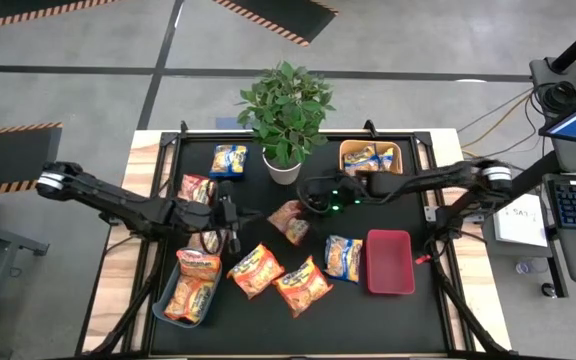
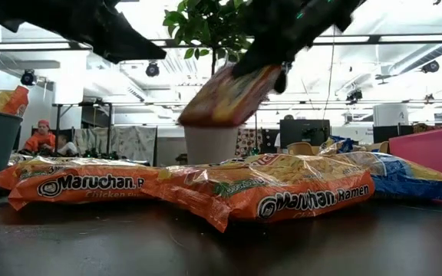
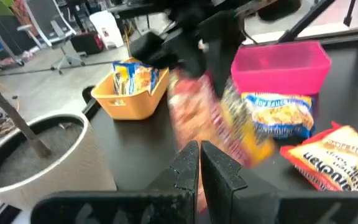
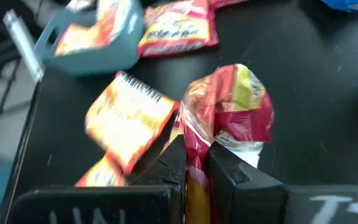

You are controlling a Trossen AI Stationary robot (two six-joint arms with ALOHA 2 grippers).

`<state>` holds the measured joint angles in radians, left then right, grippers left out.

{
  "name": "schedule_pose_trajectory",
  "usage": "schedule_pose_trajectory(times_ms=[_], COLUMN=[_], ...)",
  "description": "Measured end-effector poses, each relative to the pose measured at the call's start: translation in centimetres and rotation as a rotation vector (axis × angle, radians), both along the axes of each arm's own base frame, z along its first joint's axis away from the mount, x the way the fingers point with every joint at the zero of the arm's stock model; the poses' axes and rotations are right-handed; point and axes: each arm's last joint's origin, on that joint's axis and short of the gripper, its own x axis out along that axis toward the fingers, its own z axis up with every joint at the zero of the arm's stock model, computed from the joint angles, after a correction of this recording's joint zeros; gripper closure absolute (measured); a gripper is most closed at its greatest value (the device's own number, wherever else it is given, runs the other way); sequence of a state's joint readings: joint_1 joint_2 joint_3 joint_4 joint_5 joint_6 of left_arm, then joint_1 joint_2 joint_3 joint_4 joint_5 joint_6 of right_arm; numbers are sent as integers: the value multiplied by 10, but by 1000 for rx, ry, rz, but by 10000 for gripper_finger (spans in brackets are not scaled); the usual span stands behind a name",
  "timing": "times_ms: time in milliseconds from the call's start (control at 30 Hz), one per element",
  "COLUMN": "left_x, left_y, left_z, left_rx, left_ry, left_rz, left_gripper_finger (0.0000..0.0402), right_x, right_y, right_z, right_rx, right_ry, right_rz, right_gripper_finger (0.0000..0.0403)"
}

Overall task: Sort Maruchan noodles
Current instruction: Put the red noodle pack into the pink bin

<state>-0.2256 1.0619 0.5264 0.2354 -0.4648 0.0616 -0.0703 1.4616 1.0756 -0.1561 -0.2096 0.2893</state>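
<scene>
- The right gripper (image 1: pixel 303 205), at the centre of the high view, is clamped on a red-pink Maruchan packet (image 1: pixel 290 221), which hangs clear of the black tabletop (image 1: pixel 388 320).
- The left gripper (image 1: pixel 230 215), left of centre, has its fingers closed on nothing.
- Orange packets (image 1: pixel 278 278) lie lower centre; the red bin (image 1: pixel 389 262) is at right.

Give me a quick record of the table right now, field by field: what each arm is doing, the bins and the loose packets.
right end effector: shut on red-pink packet, lifted off the table
left end effector: shut, empty, left of centre
red bin: empty
orange bin: holds blue-and-yellow packets
grey-blue bin: holds orange packets
loose orange packets: front centre
</scene>
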Motion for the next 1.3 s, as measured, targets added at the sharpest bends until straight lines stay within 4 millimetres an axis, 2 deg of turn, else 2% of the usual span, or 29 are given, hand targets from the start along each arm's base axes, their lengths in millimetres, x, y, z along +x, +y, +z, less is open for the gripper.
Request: schedule_pose_trajectory(times_ms=[200,367,533,700,800,900,1300], left_x=[-3,-2,-2,-2,-2,-2,-2], left_y=[1,1,0,0,0,0,1], left_z=[4,5,8,8,8,8,6], left_rx=[17,65,85,82,78,78,72], left_ry=[-8,-14,-29,-30,-31,-31,-28], left_rz=[-6,-20,-25,-25,-24,-23,-22], left_gripper_finger=[401,401,401,401,401,401,401], right_x=[-60,-110,-152,-178,-185,-182,-149], right_y=[22,34,45,56,60,65,78], right_z=[47,71,74,64,58,52,23], right_rx=[-61,15,-34,-81,-128,-158,-282], right_ry=[43,108,244,461,571,630,790], right_rz=[102,46,62,121,130,152,198], right_gripper_finger=[376,376,376,376,376,376,376])
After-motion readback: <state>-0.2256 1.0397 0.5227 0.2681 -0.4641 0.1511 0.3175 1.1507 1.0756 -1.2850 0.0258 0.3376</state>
